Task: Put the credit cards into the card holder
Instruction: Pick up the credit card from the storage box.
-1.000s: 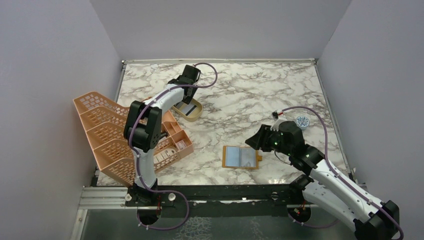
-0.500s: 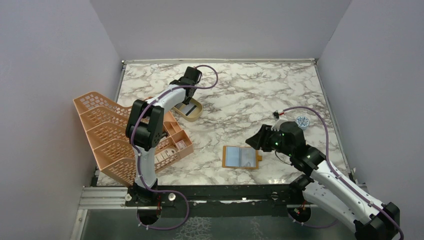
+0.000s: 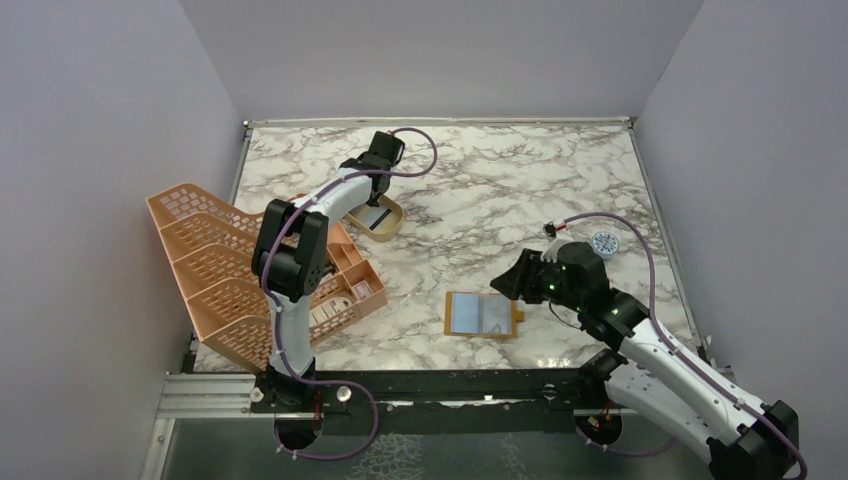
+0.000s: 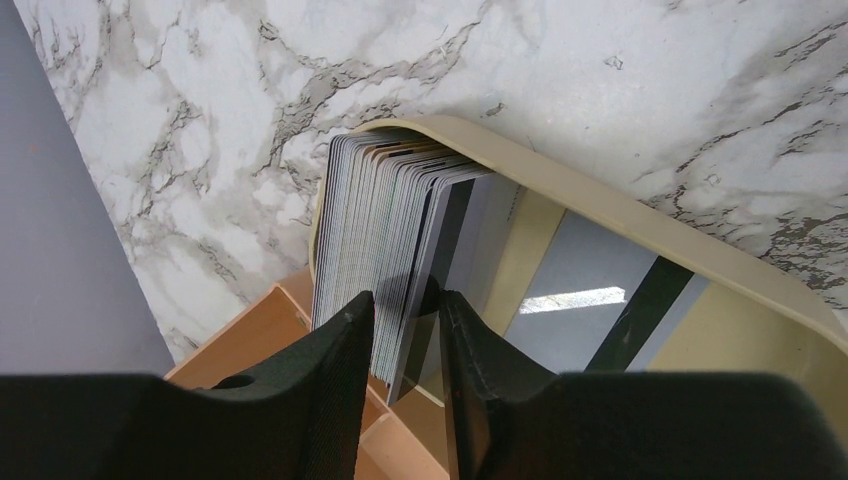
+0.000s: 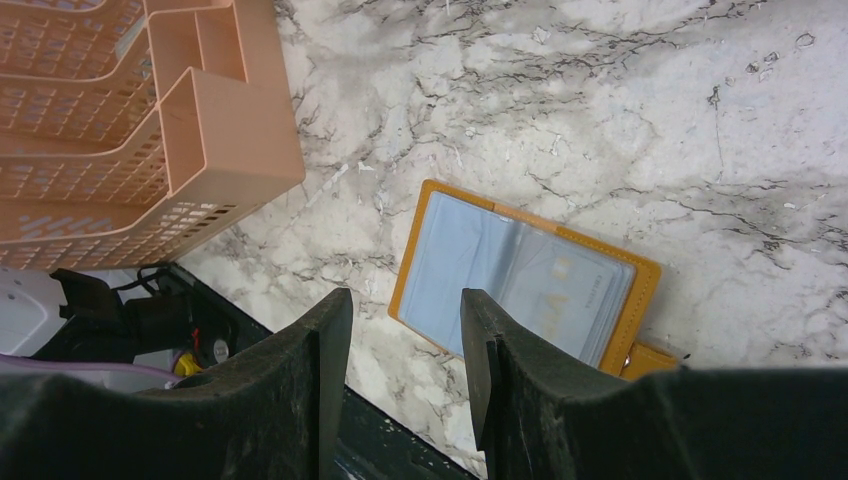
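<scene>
Left wrist: front few silvery-grey flat credit cards (image 4: 380, 200) sit between the jaws of the left gripper (image 4: 405, 310), probably to peel one off; can't tell if it's gripping. Opened mustard-orange leather card holder (image 5: 520, 280) lies below the right gripper (image 5: 405, 310), jaws released.

Peach lattice rack (image 3: 215, 280) at left edge of marble table (image 3: 500, 190), tan oval dish (image 3: 396, 232) just beside

Credit cards (image 4: 385, 240): pale grey, thin, many standing on edge in tight fanned row at one end of tan oval dish (image 4: 620, 215); one more lying flat there, dark stripe up.
Card holder (image 5: 520, 280): mustard-orange, opened flat on marble surface (image 3: 480, 200), grey-blue pockets up, well apart from cards.
</scene>
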